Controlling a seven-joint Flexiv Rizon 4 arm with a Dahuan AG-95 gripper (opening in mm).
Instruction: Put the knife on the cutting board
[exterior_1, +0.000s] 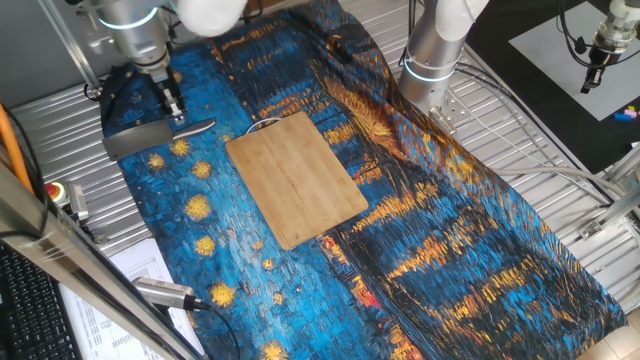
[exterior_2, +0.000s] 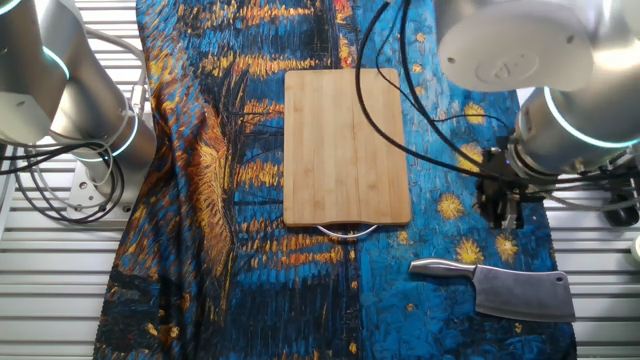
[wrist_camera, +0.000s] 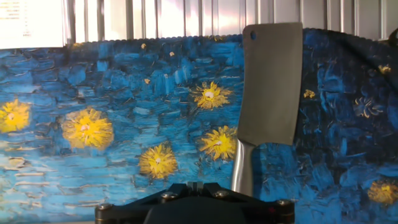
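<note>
The tool hangs above the counter with nothing between its fingers, which stand together. In the other fixed view the knife lies flat on the painted blue cloth just at the tool's 6 o'clock, handle pointing to 9 o'clock. The cutting board lies apart at the knife's 11 o'clock, its wire loop toward the knife.
</note>
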